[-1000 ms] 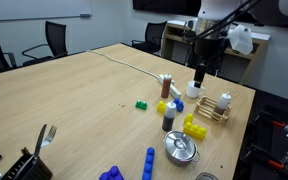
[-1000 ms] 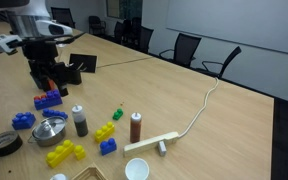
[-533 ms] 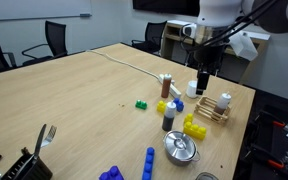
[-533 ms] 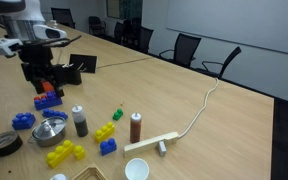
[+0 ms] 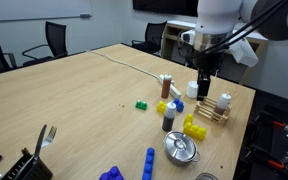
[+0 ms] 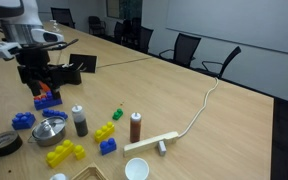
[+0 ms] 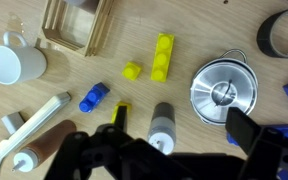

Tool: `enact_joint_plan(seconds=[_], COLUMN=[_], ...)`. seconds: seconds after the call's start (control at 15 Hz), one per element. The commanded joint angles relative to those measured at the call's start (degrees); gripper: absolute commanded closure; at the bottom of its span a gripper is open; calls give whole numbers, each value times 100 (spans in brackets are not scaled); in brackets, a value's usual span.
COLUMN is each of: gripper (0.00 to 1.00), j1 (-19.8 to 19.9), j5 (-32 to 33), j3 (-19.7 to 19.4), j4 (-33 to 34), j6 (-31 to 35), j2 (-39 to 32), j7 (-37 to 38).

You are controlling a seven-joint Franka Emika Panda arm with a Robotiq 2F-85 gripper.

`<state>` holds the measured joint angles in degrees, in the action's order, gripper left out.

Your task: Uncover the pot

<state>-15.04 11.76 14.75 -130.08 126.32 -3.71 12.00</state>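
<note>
The small steel pot (image 5: 176, 156) stands near the table's edge with its flat knobbed lid (image 5: 182, 147) on it, and shows in both exterior views (image 6: 48, 136). In the wrist view the lid (image 7: 224, 90) hides the pot's inside. My gripper (image 7: 182, 125) is open and empty, hovering above the table. The grey shaker (image 7: 162, 122) lies between its fingers and the lid is near the right finger. In the exterior views the gripper (image 5: 203, 84) (image 6: 42, 88) hangs well above the blocks, a short way off from the pot.
Around the pot lie yellow blocks (image 7: 162, 55), blue blocks (image 7: 94, 97), a brown shaker (image 7: 34, 145), a white mug (image 7: 9, 65), a wooden rack (image 7: 74, 25) and a black tape roll (image 7: 284, 35). The table edge is close to the pot (image 5: 239, 140).
The arm has shifted a little and dropped slightly toward the blocks and the pot. The gripper stays open. The lid and pot have not moved.
</note>
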Motion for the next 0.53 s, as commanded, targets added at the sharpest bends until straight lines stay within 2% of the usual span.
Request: enact_joint_plan(seconds=[0.0, 0.27, 0.47], gripper=[0, 0, 0], j1=[-159, -353, -390], j5=[46, -228, -727], j3=[93, 122, 154], j4=[162, 312, 467], j6=[134, 431, 591], j2=[-385, -917, -1283], j7=[-192, 166, 161])
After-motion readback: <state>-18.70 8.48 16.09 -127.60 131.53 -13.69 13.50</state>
